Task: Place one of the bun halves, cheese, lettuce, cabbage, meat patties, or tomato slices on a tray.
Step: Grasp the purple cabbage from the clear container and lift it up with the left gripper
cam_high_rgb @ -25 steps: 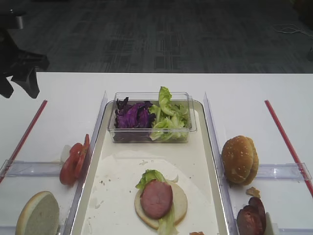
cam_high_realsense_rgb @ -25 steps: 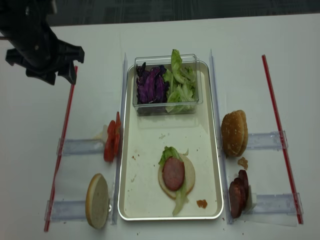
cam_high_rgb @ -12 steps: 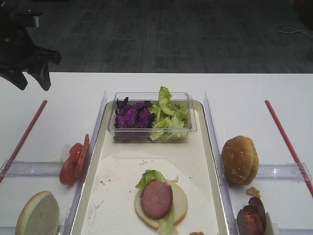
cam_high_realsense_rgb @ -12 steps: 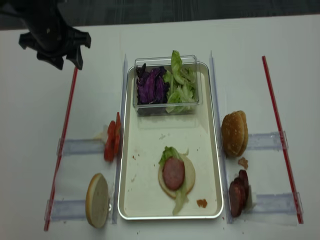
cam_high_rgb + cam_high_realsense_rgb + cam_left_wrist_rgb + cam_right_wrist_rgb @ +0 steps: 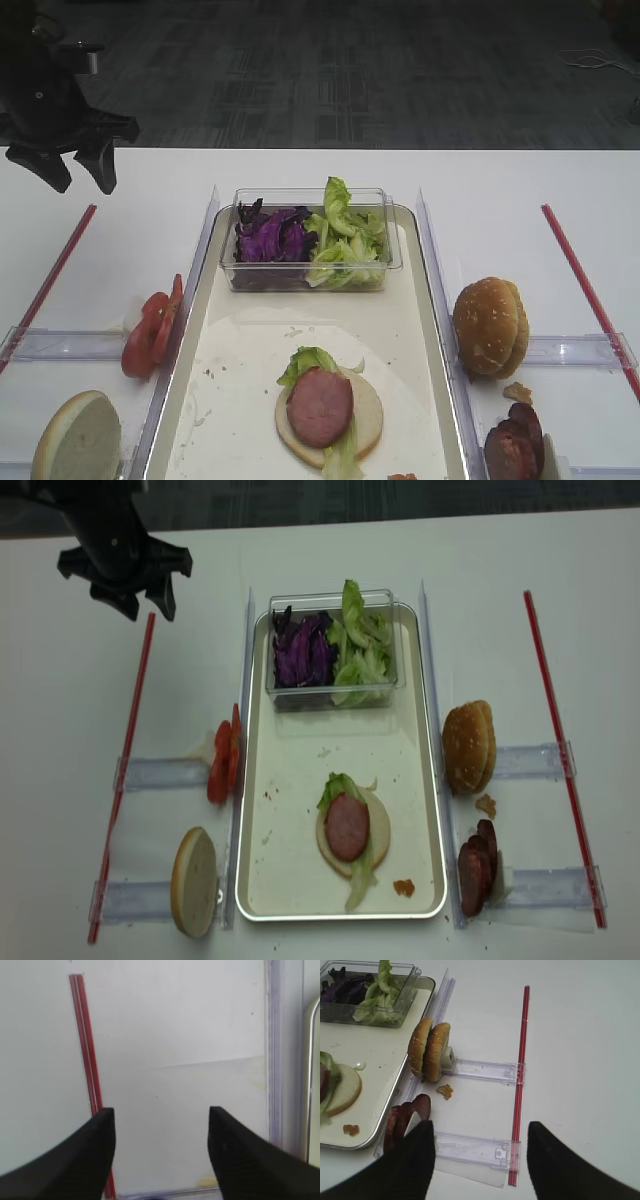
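Change: we saw the left hand [image 5: 146, 605] had moved rightward toward the clear box [image 5: 332, 650].
Left hand: part open, empty.
Room: bare counter [image 5: 190, 670] lay between it and the tray [image 5: 300, 880] rim.

White table [image 5: 330, 550]; tray [image 5: 300, 900] centre; red strips [image 5: 125, 750]; clear holders [image 5: 160, 773].

A cream tray [image 5: 300, 880] holds a pale bun half [image 5: 375, 832] topped with lettuce [image 5: 338, 786] and a patty [image 5: 347, 827]. Behind, a clear box [image 5: 330, 695] contains purple cabbage [image 5: 303, 650]. Tomato slices [image 5: 222, 765] stand left.
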Motion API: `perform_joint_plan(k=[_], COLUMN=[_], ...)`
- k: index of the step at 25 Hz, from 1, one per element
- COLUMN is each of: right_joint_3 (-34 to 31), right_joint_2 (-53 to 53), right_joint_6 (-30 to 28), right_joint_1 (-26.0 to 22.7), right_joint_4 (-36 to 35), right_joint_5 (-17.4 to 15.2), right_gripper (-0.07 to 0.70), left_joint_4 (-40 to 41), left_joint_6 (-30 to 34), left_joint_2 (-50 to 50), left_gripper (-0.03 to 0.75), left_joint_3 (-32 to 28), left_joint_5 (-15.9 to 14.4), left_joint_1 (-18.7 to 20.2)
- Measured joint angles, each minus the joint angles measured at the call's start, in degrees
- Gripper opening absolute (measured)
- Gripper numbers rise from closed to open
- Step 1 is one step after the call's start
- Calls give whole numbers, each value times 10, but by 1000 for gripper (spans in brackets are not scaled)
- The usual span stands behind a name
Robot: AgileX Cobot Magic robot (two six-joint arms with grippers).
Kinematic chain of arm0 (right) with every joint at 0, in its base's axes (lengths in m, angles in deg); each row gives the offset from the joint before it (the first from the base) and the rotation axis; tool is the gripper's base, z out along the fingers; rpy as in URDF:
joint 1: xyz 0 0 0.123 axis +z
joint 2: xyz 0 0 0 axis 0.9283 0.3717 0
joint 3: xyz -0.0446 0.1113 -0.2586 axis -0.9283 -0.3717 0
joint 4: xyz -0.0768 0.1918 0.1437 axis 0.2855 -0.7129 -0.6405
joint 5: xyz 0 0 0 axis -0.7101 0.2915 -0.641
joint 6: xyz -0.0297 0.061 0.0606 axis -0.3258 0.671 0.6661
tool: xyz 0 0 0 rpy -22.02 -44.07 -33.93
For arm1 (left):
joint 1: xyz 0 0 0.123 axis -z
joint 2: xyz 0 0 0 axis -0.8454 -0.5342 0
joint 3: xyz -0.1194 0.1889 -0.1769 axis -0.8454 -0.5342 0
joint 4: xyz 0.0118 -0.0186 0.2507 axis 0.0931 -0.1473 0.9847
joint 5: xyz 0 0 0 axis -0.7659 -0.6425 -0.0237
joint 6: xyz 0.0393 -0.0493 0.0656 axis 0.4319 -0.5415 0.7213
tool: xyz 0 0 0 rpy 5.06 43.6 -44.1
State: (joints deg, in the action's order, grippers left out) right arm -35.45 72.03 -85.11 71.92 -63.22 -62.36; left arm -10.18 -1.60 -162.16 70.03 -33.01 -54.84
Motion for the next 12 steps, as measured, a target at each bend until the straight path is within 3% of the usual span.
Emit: perform_joint_plan(k=[12], right_joint_3=[0], right_joint_2=[0], right_joint_6=[0], right_joint_1=[0], right_joint_4=[0], right_joint_5=[0], right_gripper=[430], left_joint_4=[-14], left_joint_6=[-8], left_joint_2=[-24], left_gripper=[391], left_joint_3=[22], left_joint_5=[-9], left_joint_1=[-12])
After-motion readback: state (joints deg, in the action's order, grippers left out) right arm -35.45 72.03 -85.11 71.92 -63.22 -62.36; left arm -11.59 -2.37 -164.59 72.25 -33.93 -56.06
